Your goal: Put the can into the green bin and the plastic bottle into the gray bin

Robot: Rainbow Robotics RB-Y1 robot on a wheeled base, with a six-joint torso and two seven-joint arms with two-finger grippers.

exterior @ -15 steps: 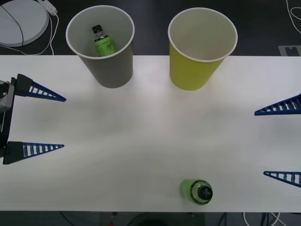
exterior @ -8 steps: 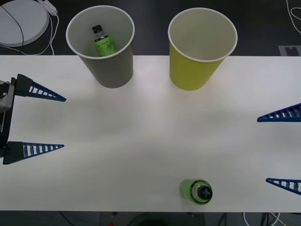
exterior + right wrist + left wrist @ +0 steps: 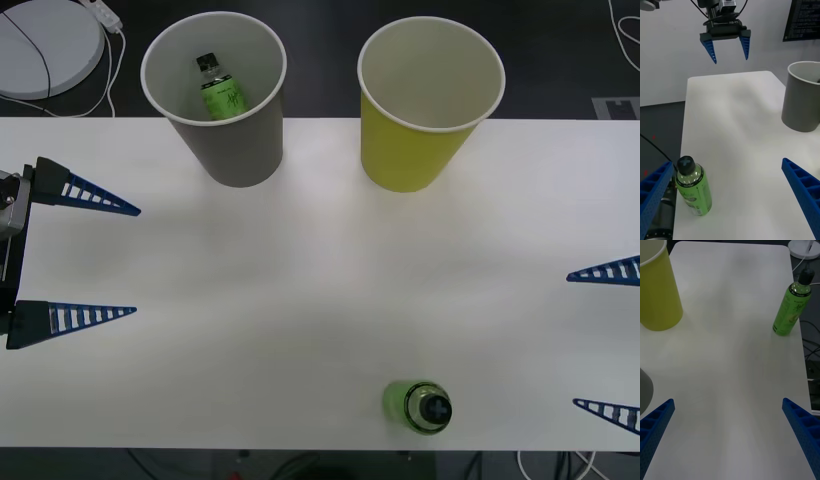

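The plastic bottle [image 3: 418,405] stands upright near the table's front edge, right of centre; it has a black cap and a light-green label [image 3: 694,189] [image 3: 792,307]. The gray bin [image 3: 213,100] [image 3: 801,97] stands at the back left with another green-labelled bottle [image 3: 219,90] inside. The green bin [image 3: 430,105] [image 3: 657,292] stands at the back right, its inside bare. The can is out of view. My left gripper [image 3: 137,261] [image 3: 728,400] [image 3: 731,60] is open at the left edge. My right gripper [image 3: 571,340] [image 3: 727,162] is open at the right edge, right of the plastic bottle.
A white table [image 3: 320,280] holds everything, with wide bare room between the bins and the standing bottle. A white round disc with a cable [image 3: 45,40] lies on the floor beyond the back left corner. A dark screen [image 3: 805,18] hangs on the wall.
My right gripper has drawn back to the right and toward the table's front edge, still open. The left gripper, bins and bottles have not moved.
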